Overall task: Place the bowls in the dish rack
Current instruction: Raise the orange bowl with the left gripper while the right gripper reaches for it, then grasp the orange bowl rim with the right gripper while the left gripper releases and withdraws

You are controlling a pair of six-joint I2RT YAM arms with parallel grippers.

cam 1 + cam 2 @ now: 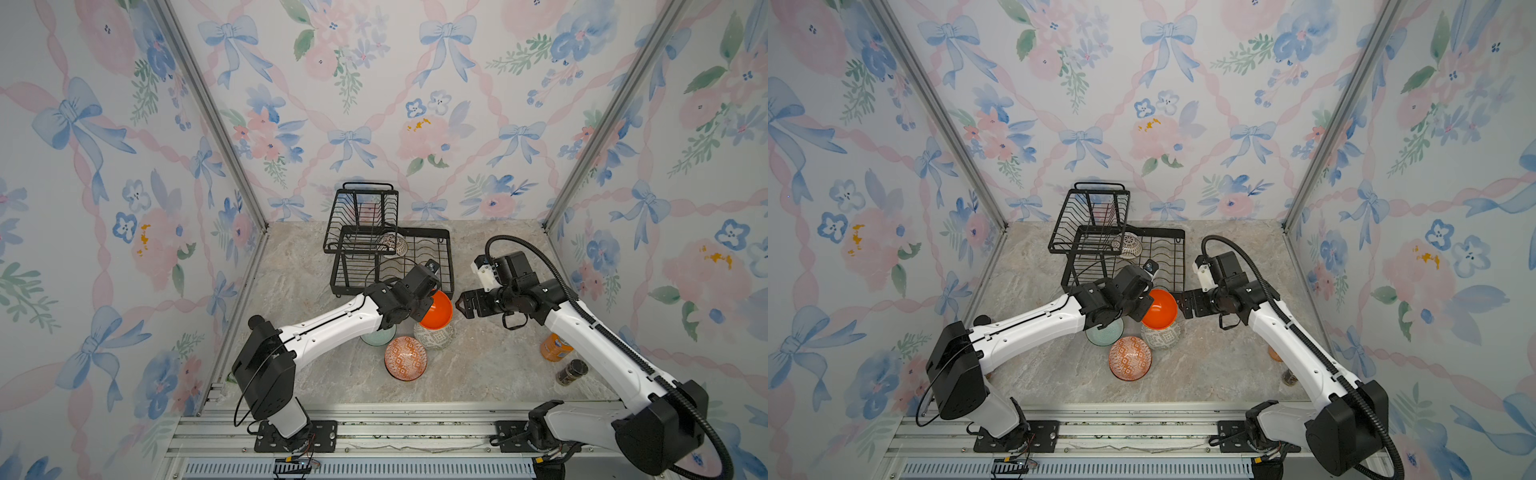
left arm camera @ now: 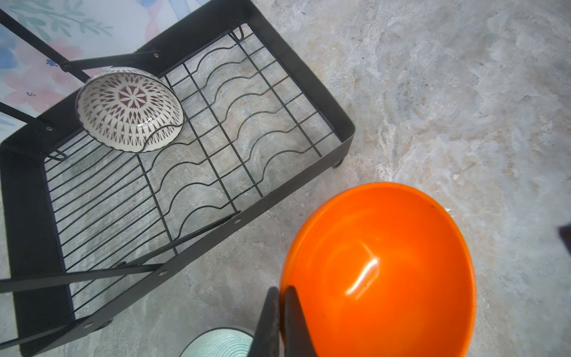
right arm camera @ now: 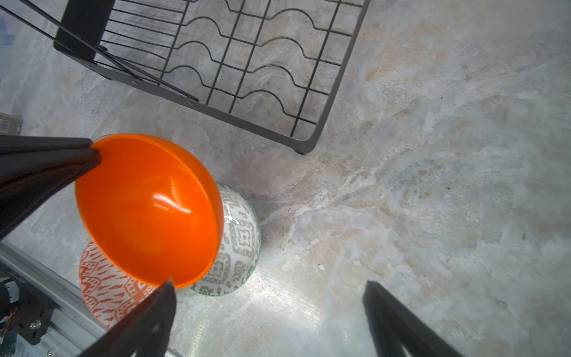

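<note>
**Near dish rack [image 1: 451, 257] front: plain orange bowl [image 1: 437, 311] gripped**

At its rim, left gripper [image 2: 279, 290] pinches it, bowl tilted above green-white geometric bowl [image 1: 434, 336]; right gripper [image 1: 460, 306] close beside, jaws spread; white-black patterned bowl [image 2: 129, 108] sits in rack's lower tray.

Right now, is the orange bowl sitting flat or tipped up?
Tipped. The orange bowl has its rim pinched by the left fingers, and its open side faces sideways, not straight up.
</note>
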